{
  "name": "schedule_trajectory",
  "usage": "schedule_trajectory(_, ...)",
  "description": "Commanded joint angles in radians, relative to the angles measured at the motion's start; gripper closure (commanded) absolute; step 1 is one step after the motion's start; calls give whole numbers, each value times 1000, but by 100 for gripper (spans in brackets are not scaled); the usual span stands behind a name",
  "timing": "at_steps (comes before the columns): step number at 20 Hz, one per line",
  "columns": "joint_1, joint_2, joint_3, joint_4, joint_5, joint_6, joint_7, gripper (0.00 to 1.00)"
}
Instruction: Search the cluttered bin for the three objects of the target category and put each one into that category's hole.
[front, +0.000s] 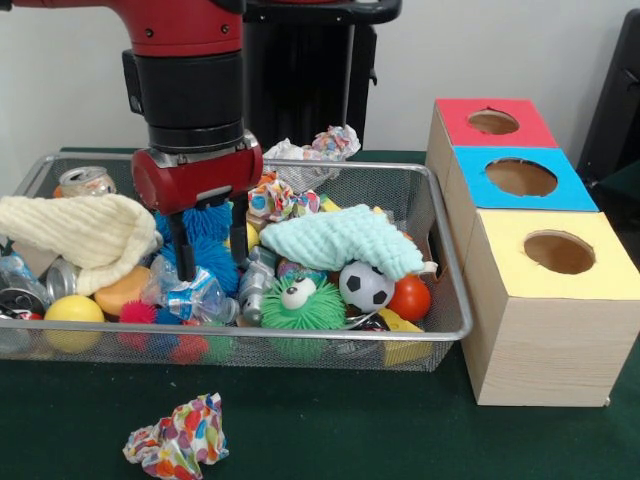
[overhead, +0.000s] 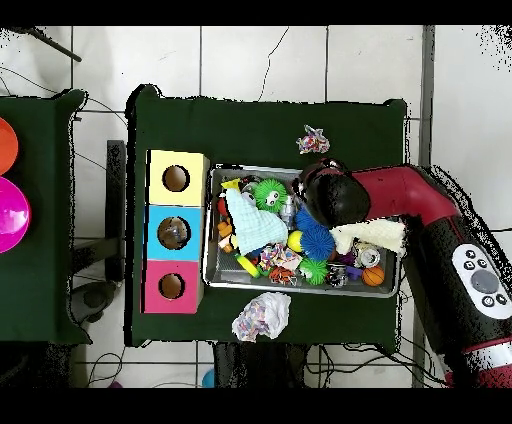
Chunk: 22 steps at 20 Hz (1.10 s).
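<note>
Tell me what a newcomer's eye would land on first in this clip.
The red and black arm's gripper reaches down into the wire mesh bin, heaped with toys and cloths, above a blue spiky ball. Beside the bin stands a wooden box with red, blue and yellow holed tops. A crumpled colourful paper wad lies on the green tablecloth before the bin.

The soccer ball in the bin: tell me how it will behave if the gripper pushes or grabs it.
The soccer ball is round and smooth, so it would probably roll or slip aside when pushed. It looks like a small toy, so likely light. It sits wedged beside the green fuzzy toy and under the mint cloth, which may limit rolling.
</note>
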<state>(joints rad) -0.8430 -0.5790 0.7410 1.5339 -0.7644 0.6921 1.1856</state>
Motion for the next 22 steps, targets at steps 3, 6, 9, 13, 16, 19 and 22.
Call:
schedule_trajectory(3, 1, 22, 55, 37, -69, 111, -424, 0)
schedule_trajectory(6, -13, 30, 63, 46, -68, 103, -460, 0)
schedule_trajectory(9, -27, 37, 73, 51, -63, 105, -503, 0)
schedule_trajectory(13, -63, 60, 86, 61, -42, 88, -509, 0)
schedule_trajectory(16, -95, 81, 97, 70, -35, 69, -521, 0)
schedule_trajectory(19, -110, 86, 104, 75, -33, 63, -520, 0)
schedule_trajectory(22, -124, 85, 115, 80, -35, 73, -537, 0)
